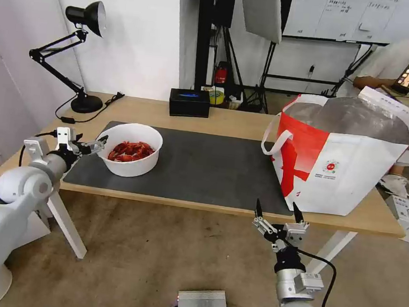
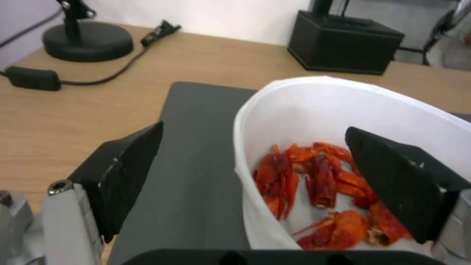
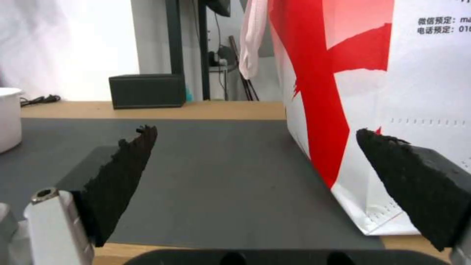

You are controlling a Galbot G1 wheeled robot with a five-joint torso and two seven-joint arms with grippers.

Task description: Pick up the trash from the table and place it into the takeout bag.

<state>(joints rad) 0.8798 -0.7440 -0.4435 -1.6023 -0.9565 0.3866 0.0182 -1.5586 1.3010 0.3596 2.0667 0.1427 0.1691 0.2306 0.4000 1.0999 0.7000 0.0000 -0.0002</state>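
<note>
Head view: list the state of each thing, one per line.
Bowl: upright on the mat, shells inside.
Bag: upright, open-topped, on the table.
Lamp: off.
Left claw: open, straddling the bowl's rim.
Right claw: open, empty, before the table's edge.

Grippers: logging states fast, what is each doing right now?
Left gripper: open, straddling the bowl rim.
Right gripper: open, empty, before the takeout bag.
</note>
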